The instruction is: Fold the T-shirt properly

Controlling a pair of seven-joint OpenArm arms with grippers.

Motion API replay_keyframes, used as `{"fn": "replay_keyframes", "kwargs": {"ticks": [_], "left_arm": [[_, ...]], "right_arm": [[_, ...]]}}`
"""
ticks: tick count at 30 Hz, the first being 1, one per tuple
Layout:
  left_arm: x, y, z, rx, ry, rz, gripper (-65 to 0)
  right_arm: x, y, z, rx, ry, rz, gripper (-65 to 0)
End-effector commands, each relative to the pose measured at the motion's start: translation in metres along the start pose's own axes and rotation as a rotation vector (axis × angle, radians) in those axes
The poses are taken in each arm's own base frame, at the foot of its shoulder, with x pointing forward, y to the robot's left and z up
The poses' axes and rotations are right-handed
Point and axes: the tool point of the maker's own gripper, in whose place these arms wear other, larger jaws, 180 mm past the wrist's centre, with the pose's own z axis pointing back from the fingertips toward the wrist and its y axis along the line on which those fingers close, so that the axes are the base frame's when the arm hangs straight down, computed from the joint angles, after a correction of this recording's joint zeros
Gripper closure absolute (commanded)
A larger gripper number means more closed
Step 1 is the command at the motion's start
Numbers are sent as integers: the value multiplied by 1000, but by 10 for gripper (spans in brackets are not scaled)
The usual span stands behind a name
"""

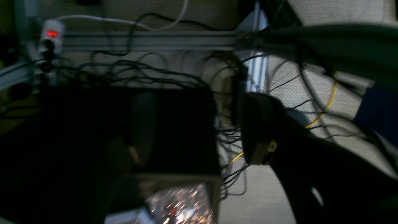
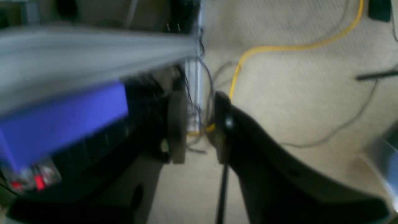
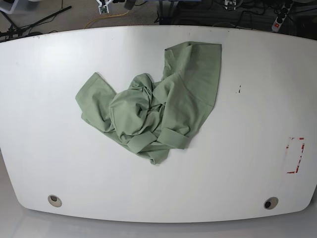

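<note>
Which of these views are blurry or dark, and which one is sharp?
Base view: sharp and evenly lit, with the T-shirt crumpled on the white table, whose edges bow. Left wrist view: dark and soft. Right wrist view: brighter but smeared with blur.

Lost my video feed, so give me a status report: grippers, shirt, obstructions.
Left gripper open, empty, off-table. Right gripper narrowly open, empty. T-shirt crumpled mid-table, untouched. Nothing on it.

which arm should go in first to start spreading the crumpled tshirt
Slightly the right arm, as a judgement. The T-shirt lies bunched a little toward the base view's left, the right arm's side. Neither arm is over the table yet; both wrist cameras show floor, cables and metal frame bars.
</note>
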Motion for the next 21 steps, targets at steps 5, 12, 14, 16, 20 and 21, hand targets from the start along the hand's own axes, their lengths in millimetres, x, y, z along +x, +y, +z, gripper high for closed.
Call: {"fn": "replay_keyframes", "kwargs": {"ticks": [5, 12, 14, 16, 20, 21], "left_arm": [[21, -7, 48, -21, -125, -29, -379], [40, -15, 108, -40, -216, -45, -379], [48, -8, 123, -19, -243, -43, -379], [58, -4, 139, -7, -272, -46, -379], [81, 4, 169, 17, -336, -59, -379], [88, 4, 175, 21, -352, -56, -379]], "right_arm": [[15, 9, 38, 5, -85, 61, -138], [16, 22, 79, 8, -102, 118, -138], [17, 25, 89, 9, -111, 128, -138], [24, 30, 102, 18, -141, 122, -138], [38, 38, 131, 54, -201, 86, -138], [42, 38, 137, 58, -211, 85, -138]]}}
